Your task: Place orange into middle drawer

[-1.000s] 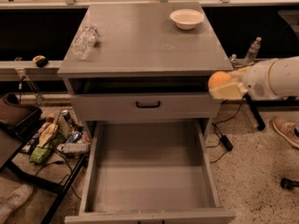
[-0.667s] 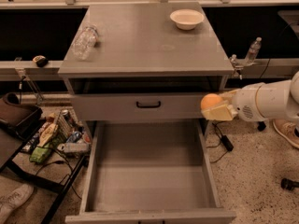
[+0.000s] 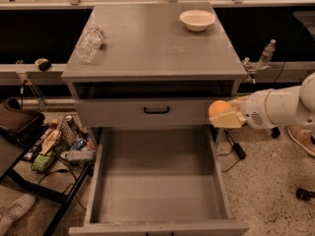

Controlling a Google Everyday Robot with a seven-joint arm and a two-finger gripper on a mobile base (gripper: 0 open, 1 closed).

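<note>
The orange is held in my gripper, which reaches in from the right on a white arm. It hangs just above the right wall of the open middle drawer, near that drawer's back right corner and in front of the grey drawer front with a black handle. The open drawer is a wide grey tray with a bare floor, pulled far out toward the camera.
On the cabinet top lie a clear plastic bottle at the left and a white bowl at the back right. A basket of clutter and a bag sit on the floor at the left. Cables run on the floor at the right.
My gripper with the orange has moved down and slightly left, from beside the cabinet's right edge to over the right wall of the open drawer.
</note>
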